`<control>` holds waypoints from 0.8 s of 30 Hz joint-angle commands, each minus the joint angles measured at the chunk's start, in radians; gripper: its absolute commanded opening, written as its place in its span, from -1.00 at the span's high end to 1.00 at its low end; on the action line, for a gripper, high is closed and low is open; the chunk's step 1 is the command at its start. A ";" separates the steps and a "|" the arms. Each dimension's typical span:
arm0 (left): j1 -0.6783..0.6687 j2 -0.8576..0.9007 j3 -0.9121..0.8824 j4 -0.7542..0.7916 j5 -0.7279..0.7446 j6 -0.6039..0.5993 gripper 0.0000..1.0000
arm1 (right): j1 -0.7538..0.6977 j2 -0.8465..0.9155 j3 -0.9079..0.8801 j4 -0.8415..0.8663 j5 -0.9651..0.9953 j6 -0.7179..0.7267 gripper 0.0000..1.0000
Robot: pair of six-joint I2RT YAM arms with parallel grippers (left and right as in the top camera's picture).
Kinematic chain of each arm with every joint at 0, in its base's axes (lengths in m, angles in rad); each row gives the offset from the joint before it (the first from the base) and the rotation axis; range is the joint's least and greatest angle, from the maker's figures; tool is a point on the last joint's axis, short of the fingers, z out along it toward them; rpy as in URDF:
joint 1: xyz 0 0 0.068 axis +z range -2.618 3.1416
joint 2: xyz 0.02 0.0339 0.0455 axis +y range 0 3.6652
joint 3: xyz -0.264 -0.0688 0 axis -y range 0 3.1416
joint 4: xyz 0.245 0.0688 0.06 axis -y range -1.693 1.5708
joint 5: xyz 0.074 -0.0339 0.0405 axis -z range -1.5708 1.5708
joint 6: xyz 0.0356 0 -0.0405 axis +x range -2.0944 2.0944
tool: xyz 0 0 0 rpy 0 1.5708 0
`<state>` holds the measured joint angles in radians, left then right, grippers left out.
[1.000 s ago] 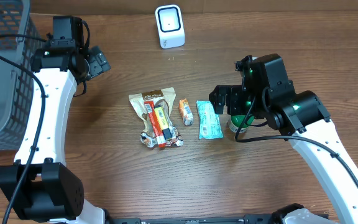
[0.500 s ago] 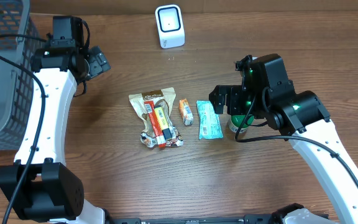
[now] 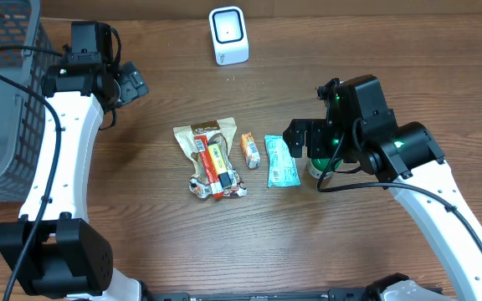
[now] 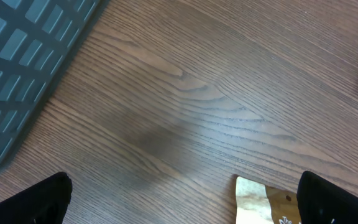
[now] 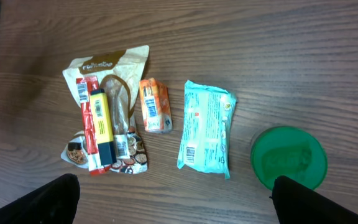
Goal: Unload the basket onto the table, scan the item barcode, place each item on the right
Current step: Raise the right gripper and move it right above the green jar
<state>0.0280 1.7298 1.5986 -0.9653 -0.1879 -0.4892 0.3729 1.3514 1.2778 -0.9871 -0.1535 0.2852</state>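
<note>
Overhead straight down, 2 wrist views nearer, sharing pouch (image 3: 206, 132)

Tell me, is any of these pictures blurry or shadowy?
Overhead: sharp and evenly lit. Left wrist: a dim shadow patch on the table, left fingertips blurred. Right wrist: teal packet crisp, right fingertips dark and blurred.

We had even, diffuse light from above on the counter (image 3: 182, 242), no hard glare. Shadows were soft: we saw one faint dark patch on the wood in the left wrist view. Overhead was sharp edge to edge. In both wrist views the fingertips (image 5: 42, 202) were dark, out-of-focus blobs in the bottom corners. Print on the teal packet (image 5: 207, 127) was legible; white scanner (image 3: 228, 35) near blown out.
</note>
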 commanded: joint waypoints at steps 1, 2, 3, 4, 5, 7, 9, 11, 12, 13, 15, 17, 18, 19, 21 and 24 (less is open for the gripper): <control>0.004 -0.009 0.005 0.001 -0.002 0.022 -1.00 | -0.008 -0.003 0.002 0.004 -0.006 -0.002 -1.00; 0.004 -0.009 0.005 0.001 -0.002 0.022 -1.00 | -0.008 -0.003 0.002 0.006 -0.006 -0.002 -1.00; 0.004 -0.009 0.005 0.001 -0.002 0.022 -1.00 | -0.008 -0.003 0.002 0.010 -0.006 -0.002 -1.00; 0.004 -0.009 0.005 0.001 -0.002 0.022 -1.00 | -0.008 -0.003 0.002 0.012 -0.006 -0.002 -1.00; 0.004 -0.009 0.005 0.001 -0.002 0.022 -1.00 | -0.008 -0.003 0.002 0.012 -0.006 -0.002 -1.00; 0.004 -0.009 0.005 0.001 -0.002 0.021 -1.00 | -0.008 -0.003 0.002 0.012 -0.006 -0.002 -1.00; 0.004 -0.009 0.005 0.001 -0.002 0.022 -1.00 | -0.008 -0.003 0.002 0.010 -0.006 -0.002 -1.00; 0.004 -0.009 0.005 0.001 -0.002 0.022 -1.00 | -0.008 -0.003 0.002 -0.005 -0.006 -0.002 -1.00; 0.004 -0.009 0.005 0.001 -0.002 0.022 -1.00 | -0.008 -0.003 0.002 -0.014 -0.006 -0.002 -1.00; 0.004 -0.009 0.005 0.001 -0.002 0.022 -1.00 | -0.008 -0.002 0.002 -0.019 -0.006 -0.002 -1.00; 0.004 -0.009 0.005 0.001 -0.002 0.022 -1.00 | -0.008 -0.001 0.002 -0.023 -0.006 -0.002 -1.00; 0.004 -0.009 0.005 0.001 -0.002 0.021 -1.00 | -0.008 0.000 0.002 -0.018 -0.005 -0.002 -1.00; 0.004 -0.009 0.005 0.001 -0.003 0.022 -1.00 | -0.008 0.000 0.002 -0.014 -0.005 -0.003 -1.00; 0.004 -0.009 0.005 0.001 -0.002 0.022 -0.99 | -0.008 0.000 0.002 -0.011 0.004 -0.003 -1.00; 0.004 -0.009 0.005 0.001 -0.002 0.022 -1.00 | -0.008 0.001 0.002 -0.011 0.054 -0.003 -1.00; 0.004 -0.009 0.005 0.001 -0.002 0.022 -1.00 | -0.008 0.016 0.002 -0.011 0.125 -0.002 -1.00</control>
<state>0.0280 1.7298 1.5986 -0.9653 -0.1879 -0.4892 0.3725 1.3518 1.2778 -1.0061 -0.1131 0.2844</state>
